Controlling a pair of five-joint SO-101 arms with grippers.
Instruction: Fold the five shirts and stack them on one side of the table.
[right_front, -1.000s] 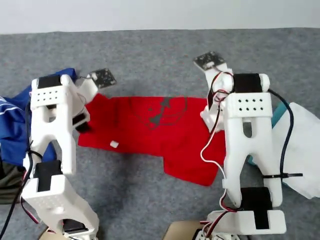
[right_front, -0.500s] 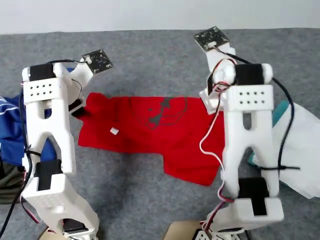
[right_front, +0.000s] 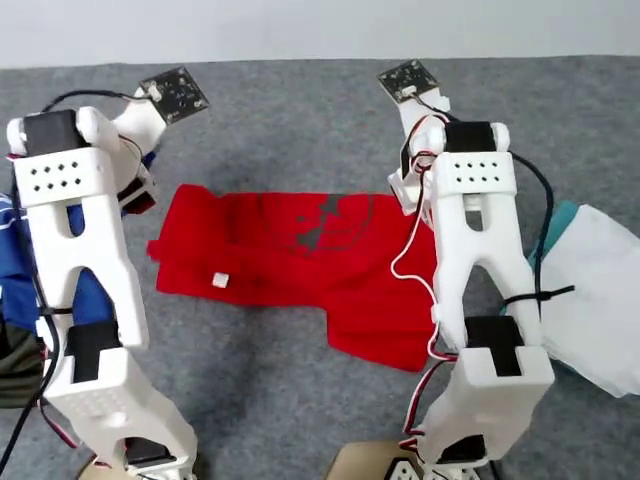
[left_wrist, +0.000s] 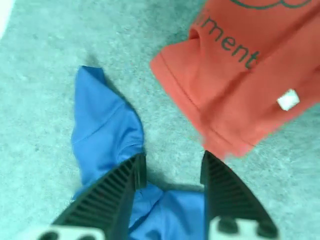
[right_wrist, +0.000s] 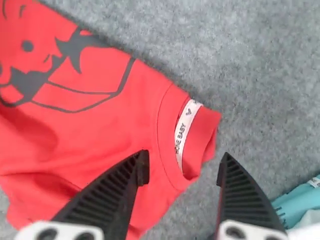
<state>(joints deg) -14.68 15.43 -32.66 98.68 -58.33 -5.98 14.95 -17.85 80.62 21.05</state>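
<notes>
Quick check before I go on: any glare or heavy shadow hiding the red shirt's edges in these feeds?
High view: even light, no glare; the red shirt casts a thin soft shadow along its near edge. Left wrist view: soft shadow on the table under the left gripper, beside the blue shirt. Right wrist view: no glare; the collar under the right gripper is evenly lit.

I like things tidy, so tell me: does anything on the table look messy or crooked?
Yes. The red shirt lies half folded and lopsided: one part juts out from its long edge, and the end nearest the blue shirt is rumpled. The blue shirt itself lies crumpled, not folded.
</notes>
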